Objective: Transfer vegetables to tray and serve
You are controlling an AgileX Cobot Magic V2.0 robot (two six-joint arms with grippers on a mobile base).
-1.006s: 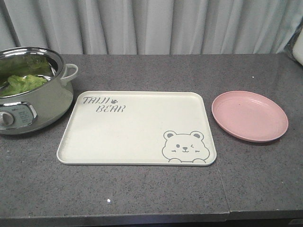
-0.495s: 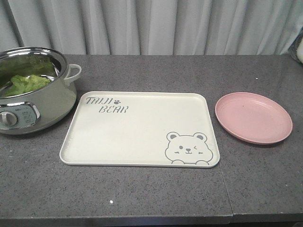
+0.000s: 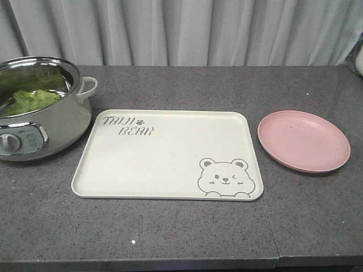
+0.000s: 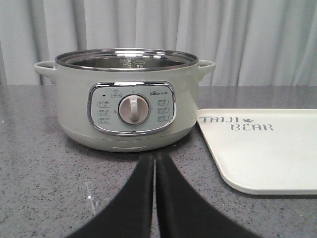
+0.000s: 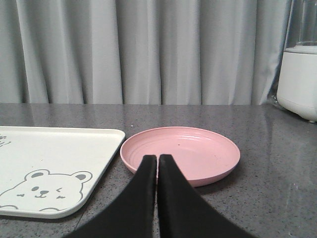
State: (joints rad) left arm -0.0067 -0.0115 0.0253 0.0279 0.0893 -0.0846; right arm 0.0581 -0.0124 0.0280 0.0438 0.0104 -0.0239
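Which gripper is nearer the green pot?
Left. The left gripper sits just in front of the pot; the right gripper faces the pink plate, on the tray's far side.

A dark grey speckled surface [image 3: 170, 238] carries a row of things. At the left stands a pale green electric pot [image 3: 51, 127]. Just beside it, in the middle, lies the cream bear-print tray [image 3: 164, 164]. Right of the tray, a little apart, sits a round pink plate [image 3: 303, 141]. A white appliance [image 5: 299, 79] stands at the far right. A seam [image 3: 270, 226] crosses the surface near the tray's front right corner.
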